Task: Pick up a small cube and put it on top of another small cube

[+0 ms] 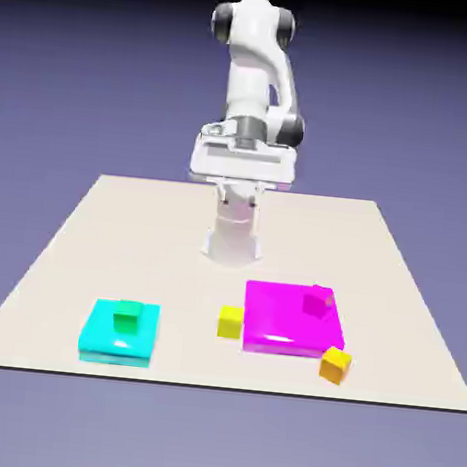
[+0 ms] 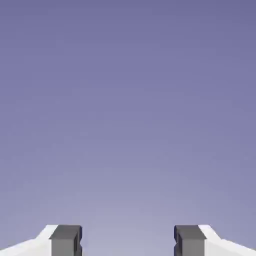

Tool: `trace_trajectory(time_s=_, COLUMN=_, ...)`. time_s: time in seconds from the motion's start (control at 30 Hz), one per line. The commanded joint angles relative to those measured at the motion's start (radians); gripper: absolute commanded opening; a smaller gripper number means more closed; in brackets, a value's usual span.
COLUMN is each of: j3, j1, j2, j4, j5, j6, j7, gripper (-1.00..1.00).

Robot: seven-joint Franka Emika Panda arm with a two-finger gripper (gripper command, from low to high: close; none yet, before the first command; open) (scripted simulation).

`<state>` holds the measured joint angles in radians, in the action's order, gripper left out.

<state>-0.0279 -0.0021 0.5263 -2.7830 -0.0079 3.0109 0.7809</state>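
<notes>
Hand view: gripper (image 2: pixel 128 242) spread, empty, backdrop only. Ext view: orange cube (image 1: pixel 335 365) by magenta slab (image 1: pixel 291 321); yellow cube (image 1: pixel 231 322) opposite side.

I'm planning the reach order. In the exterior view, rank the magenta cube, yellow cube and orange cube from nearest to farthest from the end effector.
1. Magenta cube, on the magenta slab, the exterior view's right.
2. Yellow cube, on the table beside the slab's left edge.
3. Orange cube, at the slab's front right corner.

The end effector is open and high up near the base.
</notes>
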Motion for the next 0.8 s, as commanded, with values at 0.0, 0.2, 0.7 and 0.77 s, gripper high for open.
trace_trajectory(time_s=0.0, j3=-0.023, j1=-0.012, j2=-0.036, j4=0.022, j5=-0.007, j6=-0.022, j7=0.033, gripper=0.00)
trace_trajectory(time_s=0.2, j3=-0.162, j1=-0.082, j2=-0.254, j4=0.157, j5=-0.046, j6=-0.152, j7=0.231, gripper=0.00)
trace_trajectory(time_s=0.7, j3=-0.509, j1=-0.257, j2=-0.797, j4=0.493, j5=-0.143, j6=-0.477, j7=0.727, gripper=0.00)
trace_trajectory(time_s=0.77, j3=-0.556, j1=-0.280, j2=-0.870, j4=0.538, j5=-0.156, j6=-0.520, j7=0.793, gripper=0.00)
